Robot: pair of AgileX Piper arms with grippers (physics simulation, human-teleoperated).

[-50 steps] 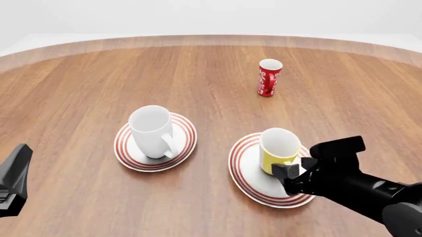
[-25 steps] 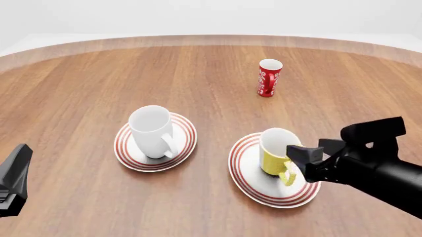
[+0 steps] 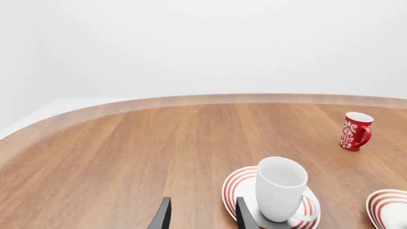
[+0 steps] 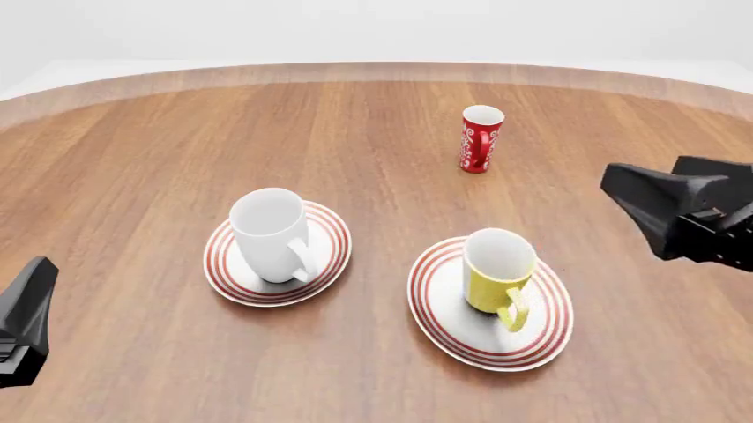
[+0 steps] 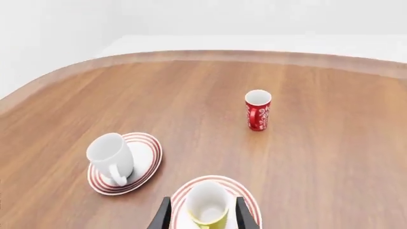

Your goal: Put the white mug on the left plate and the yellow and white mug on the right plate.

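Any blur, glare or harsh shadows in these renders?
Front view: sharp throughout, even diffuse light, only faint soft shadows beside the large plain white mug and the small yellow mug with white inside. Left wrist view: crisp, no glare on the slim red cup with white swirls. Right wrist view: equally clean, no blur.

Red cup [image 4: 480,138] with white swirls, handled, upright on brown wooden worktop [image 4: 141,159], toward its far side.

Bright, even, diffuse light across a sharp, clean simulator render — soft faint shadows pool under each mug on the wooden bench [image 4: 153,141], with no glare or blur.
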